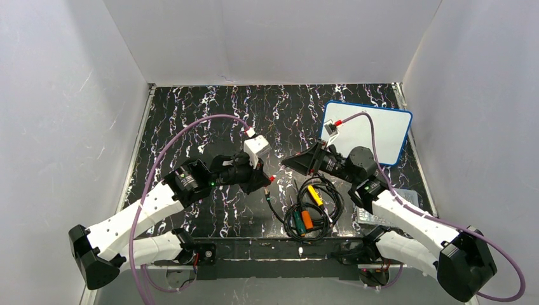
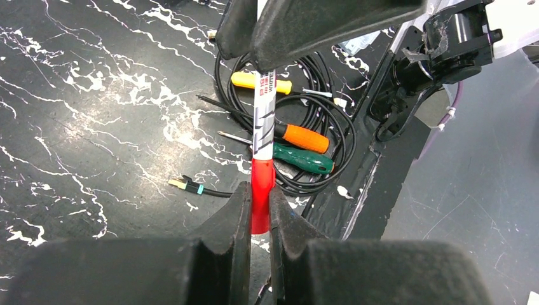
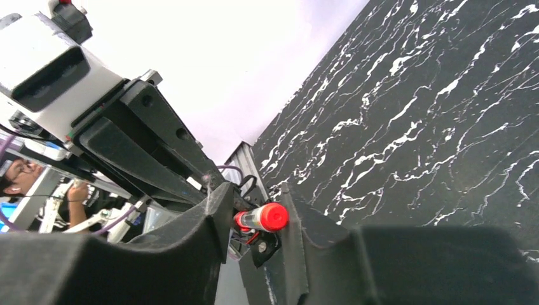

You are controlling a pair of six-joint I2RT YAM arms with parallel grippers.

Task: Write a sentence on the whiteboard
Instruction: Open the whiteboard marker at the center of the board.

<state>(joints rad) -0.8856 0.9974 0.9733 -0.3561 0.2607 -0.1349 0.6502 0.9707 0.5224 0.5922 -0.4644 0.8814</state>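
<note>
My left claw is clamped on the red band of a white-barrelled whiteboard marker, holding it above the black, white-veined marble-pattern surface. My right claw faces it, one finger on either side of the marker's round red end. The end looks to be touching one finger, but I cannot tell whether the other is pressing on it, so I can't call that grip made.

The small white rectangular whiteboard with the blue rim lies flat at the far right of the surface, beyond my right arm and well apart from the marker. I see no red lettering on it, so the sentence is not yet begun.

I judge the step in hand to be uncapping. To do it well, I'd keep the left grip firm and motionless and close the right claw squarely on the red end. Then I'd pull straight along the barrel, with no sideways twist that could lever the marker out of the left fingers.

Below lies a coil of black cables with an orange-handled screwdriver and a green-handled one. A dropped cap could land among them, so I'd hold it securely.
</note>
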